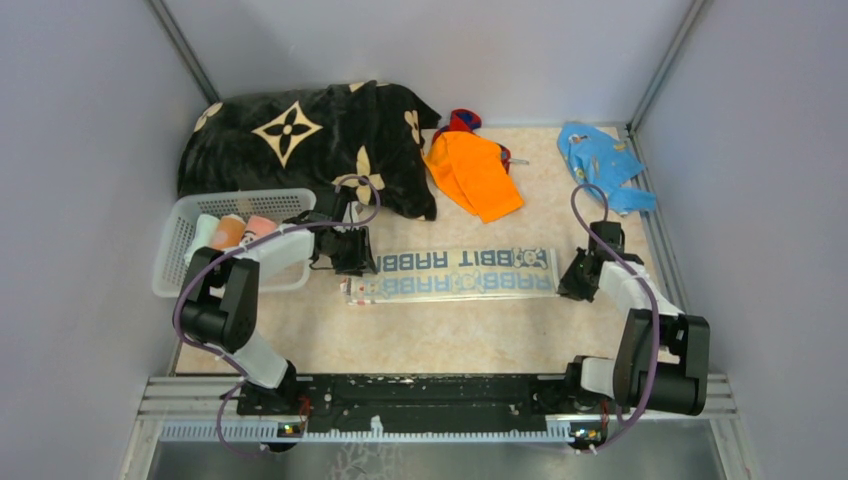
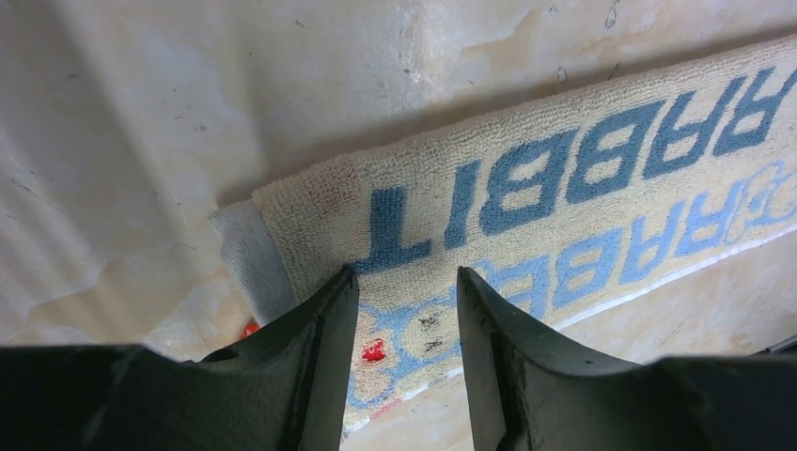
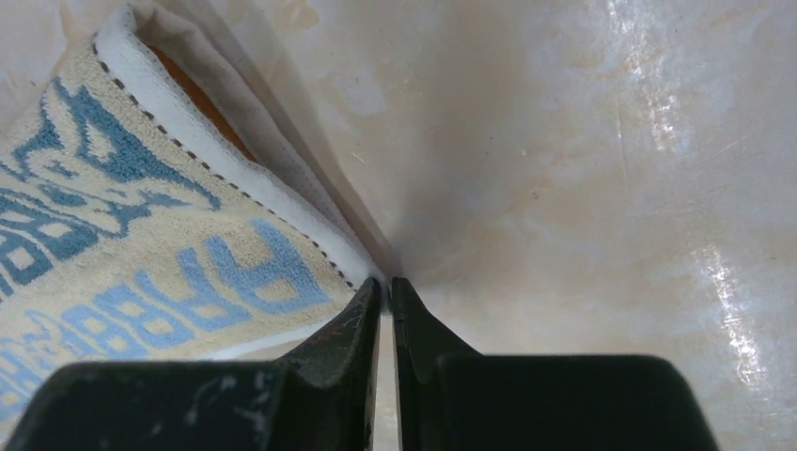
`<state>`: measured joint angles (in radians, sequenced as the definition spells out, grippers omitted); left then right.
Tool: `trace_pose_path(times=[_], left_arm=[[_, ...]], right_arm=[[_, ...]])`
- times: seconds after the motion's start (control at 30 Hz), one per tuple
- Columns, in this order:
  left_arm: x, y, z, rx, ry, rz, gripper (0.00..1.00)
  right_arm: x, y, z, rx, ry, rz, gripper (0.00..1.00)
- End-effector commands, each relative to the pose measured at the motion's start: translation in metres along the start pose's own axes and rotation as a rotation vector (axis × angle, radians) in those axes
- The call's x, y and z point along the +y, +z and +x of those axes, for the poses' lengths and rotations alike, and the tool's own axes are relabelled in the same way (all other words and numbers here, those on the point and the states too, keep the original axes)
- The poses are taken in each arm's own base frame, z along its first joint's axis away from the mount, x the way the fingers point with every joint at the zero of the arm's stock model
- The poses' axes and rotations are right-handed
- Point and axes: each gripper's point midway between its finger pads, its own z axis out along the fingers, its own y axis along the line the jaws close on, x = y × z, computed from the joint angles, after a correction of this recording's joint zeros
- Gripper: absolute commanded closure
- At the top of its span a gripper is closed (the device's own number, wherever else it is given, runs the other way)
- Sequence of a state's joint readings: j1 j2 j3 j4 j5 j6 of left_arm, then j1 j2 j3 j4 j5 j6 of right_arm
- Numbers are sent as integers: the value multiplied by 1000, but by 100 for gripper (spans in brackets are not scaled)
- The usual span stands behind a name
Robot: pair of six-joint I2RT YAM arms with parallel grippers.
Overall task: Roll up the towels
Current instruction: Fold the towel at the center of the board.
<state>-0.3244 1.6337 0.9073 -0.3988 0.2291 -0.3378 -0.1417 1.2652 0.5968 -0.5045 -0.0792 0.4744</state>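
Observation:
A long beige towel (image 1: 450,272) with blue RABBIT lettering lies folded lengthwise across the middle of the table. My left gripper (image 1: 350,262) hovers over its left end. In the left wrist view its jaws (image 2: 406,272) stand open above the towel (image 2: 564,178) with nothing between them. My right gripper (image 1: 572,285) is at the towel's right end. In the right wrist view it (image 3: 386,282) is shut to a thin slit, its tips right at the corner of the towel's white hem (image 3: 141,272). I cannot tell whether the hem is pinched. An orange towel (image 1: 475,175) lies crumpled behind.
A white basket (image 1: 175,270) at the left holds several rolled towels (image 1: 230,230). A large black blanket (image 1: 300,140) with beige flowers fills the back left. A red-and-blue cloth (image 1: 462,120) peeks from behind the orange towel. A light blue cloth (image 1: 600,160) lies at the back right.

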Motion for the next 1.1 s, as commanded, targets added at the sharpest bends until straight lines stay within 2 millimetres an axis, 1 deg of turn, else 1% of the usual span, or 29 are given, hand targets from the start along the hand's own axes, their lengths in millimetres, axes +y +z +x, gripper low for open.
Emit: trace_pose_path(times=[0.0, 0.1, 0.17, 0.27, 0.33, 0.47, 0.53, 0.57, 0.6, 0.67, 0.73, 0.83, 0.93, 1.03, 1.07], left_arm=[[19, 4, 16, 60, 17, -69, 49], [16, 3, 15, 54, 22, -61, 49], [15, 3, 15, 55, 25, -60, 49], [14, 4, 15, 53, 30, -59, 49], [15, 5, 15, 55, 32, -60, 49], [16, 4, 16, 54, 33, -67, 49], [17, 4, 16, 52, 31, -72, 49], [17, 4, 17, 54, 30, -75, 49], [18, 4, 17, 52, 32, -78, 49], [19, 2, 17, 45, 32, -83, 49], [21, 2, 19, 42, 32, -89, 48], [23, 2, 21, 44, 23, -94, 48], [22, 3, 23, 40, 18, -88, 48], [22, 2, 23, 32, 17, -86, 48], [22, 1, 23, 33, 17, -85, 48]], right_arm=[[3, -6, -12, -55, -18, -17, 83], [11, -21, -29, -125, -56, -47, 70], [22, -33, -42, -187, -111, -77, 65], [48, -49, -60, -266, -181, -170, 61], [70, -57, -69, -296, -204, -270, 60], [111, -62, -79, -316, -236, -472, 59], [124, -58, -83, -319, -244, -538, 58], [130, -57, -88, -335, -253, -567, 58], [134, -52, -89, -334, -254, -584, 58], [136, -40, -92, -327, -249, -594, 58], [132, -25, -94, -310, -227, -581, 58], [114, 0, -96, -288, -174, -519, 59], [94, 22, -93, -254, -150, -432, 58], [81, 33, -88, -214, -146, -368, 58], [79, 34, -88, -208, -152, -355, 58]])
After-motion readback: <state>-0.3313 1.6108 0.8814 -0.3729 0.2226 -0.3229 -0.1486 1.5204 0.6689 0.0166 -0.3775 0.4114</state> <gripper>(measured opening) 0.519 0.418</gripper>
